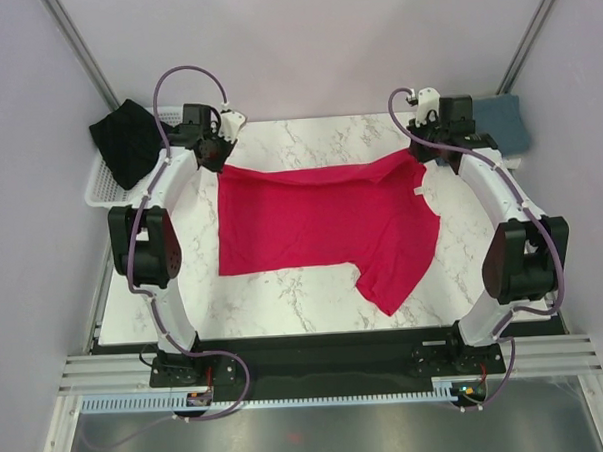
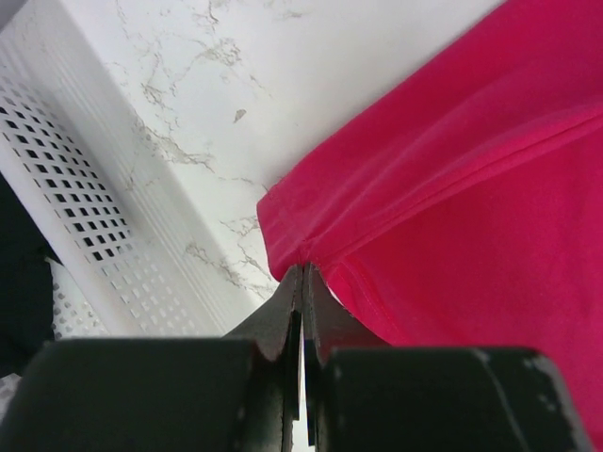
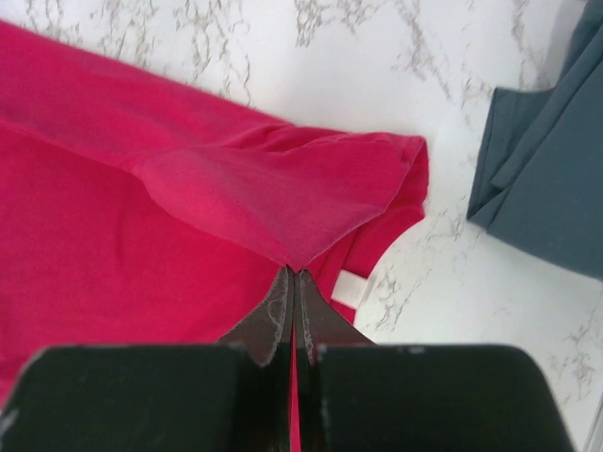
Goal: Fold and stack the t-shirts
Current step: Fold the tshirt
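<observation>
Red t-shirt [image 1: 321, 220] far edge pinched (both jaws closed); basket [image 1: 100, 187] close left.

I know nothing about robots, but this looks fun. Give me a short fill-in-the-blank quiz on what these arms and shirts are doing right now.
1. The left gripper and the right gripper are not open but ____ on the far edge of the red t-shirt.
2. The black t-shirt drapes over the white basket on the robot's ____ side.
3. The blue-grey t-shirt lies on the table near the ____ gripper.
Missing words: shut; left; right.
</observation>
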Action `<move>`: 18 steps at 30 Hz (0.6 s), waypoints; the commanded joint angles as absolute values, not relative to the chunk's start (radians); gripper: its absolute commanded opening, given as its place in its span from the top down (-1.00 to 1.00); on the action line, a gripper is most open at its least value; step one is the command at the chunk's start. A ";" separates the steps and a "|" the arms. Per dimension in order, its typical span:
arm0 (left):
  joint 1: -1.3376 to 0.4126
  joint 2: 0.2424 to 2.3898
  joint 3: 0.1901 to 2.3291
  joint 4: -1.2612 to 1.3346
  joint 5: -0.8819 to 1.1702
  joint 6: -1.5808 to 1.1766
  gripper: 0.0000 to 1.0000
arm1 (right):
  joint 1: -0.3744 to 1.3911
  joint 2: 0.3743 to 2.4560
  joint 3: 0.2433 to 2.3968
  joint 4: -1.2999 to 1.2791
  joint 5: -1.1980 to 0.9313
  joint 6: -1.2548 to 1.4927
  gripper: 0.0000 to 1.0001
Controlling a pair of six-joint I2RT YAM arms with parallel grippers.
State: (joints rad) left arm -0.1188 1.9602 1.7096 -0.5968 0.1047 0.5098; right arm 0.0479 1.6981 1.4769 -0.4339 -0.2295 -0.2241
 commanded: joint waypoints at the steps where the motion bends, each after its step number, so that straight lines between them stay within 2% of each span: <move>1: -0.112 1.910 1.677 -0.594 0.117 0.494 0.96 | 0.045 1.641 1.427 -0.451 -0.261 -0.207 1.00; 18: -0.112 1.908 1.582 -0.603 0.095 0.472 0.96 | 0.044 1.603 1.312 -0.483 -0.276 -0.239 1.00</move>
